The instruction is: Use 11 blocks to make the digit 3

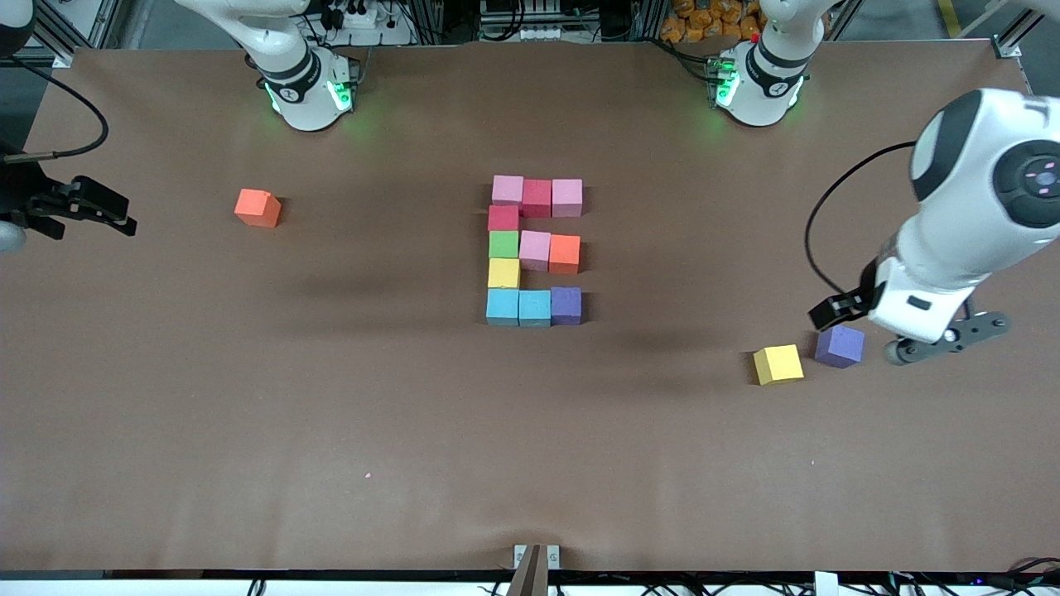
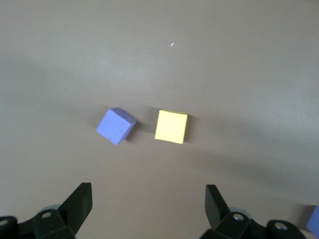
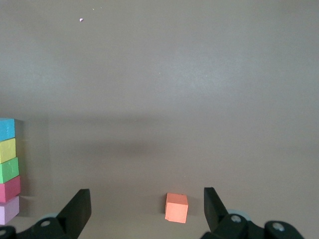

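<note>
Eleven touching blocks form the digit 3 [image 1: 535,248] mid-table, reading like an E. Its top bar is pink [image 1: 508,189], red [image 1: 537,198] and pink. The middle bar is green [image 1: 503,244], pink and orange [image 1: 565,253]. The bottom bar is two light blue blocks [image 1: 517,307] and a purple one [image 1: 566,305]. A red and a yellow block [image 1: 503,272] join the bars in one column. My left gripper [image 1: 831,312] [image 2: 148,204] is open and empty. My right gripper [image 1: 124,222] [image 3: 147,206] is open and empty at the table's edge.
A loose purple block [image 1: 839,345] [image 2: 115,125] and a loose yellow block [image 1: 778,364] [image 2: 171,126] lie side by side under the left gripper. A loose orange block [image 1: 257,208] [image 3: 176,207] lies toward the right arm's end.
</note>
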You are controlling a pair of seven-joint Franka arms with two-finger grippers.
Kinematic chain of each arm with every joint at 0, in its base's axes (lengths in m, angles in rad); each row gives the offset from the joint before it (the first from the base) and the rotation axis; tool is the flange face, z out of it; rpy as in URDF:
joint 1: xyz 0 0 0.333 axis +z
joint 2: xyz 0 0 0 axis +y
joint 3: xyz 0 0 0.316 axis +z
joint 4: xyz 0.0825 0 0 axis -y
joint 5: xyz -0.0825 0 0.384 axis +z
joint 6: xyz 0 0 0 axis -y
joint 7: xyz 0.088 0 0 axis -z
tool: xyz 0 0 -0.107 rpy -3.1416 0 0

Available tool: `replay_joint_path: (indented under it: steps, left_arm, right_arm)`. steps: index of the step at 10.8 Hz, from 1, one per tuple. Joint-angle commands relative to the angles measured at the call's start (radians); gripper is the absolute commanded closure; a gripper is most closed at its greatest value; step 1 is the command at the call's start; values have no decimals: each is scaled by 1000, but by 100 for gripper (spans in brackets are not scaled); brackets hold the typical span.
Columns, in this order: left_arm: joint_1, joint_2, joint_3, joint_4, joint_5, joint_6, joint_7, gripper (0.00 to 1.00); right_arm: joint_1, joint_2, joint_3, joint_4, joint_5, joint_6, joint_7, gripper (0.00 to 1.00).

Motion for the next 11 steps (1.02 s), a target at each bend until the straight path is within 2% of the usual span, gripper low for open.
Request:
replay_joint_path:
  steps: [1,7,11]
  left_arm:
    - [29,-47,-6,4,-30,-52,68,0]
    - [31,-75,-7,73,-91,-157,83,0]
    - [60,-155,-2,73,-184,-165,86,0]
  right_arm:
    - [-5,-4,5,2,2,-7,16,0]
    - [-5,-4,5,2,2,-2,16,0]
    - [-5,-4,5,2,0,-2,14,0]
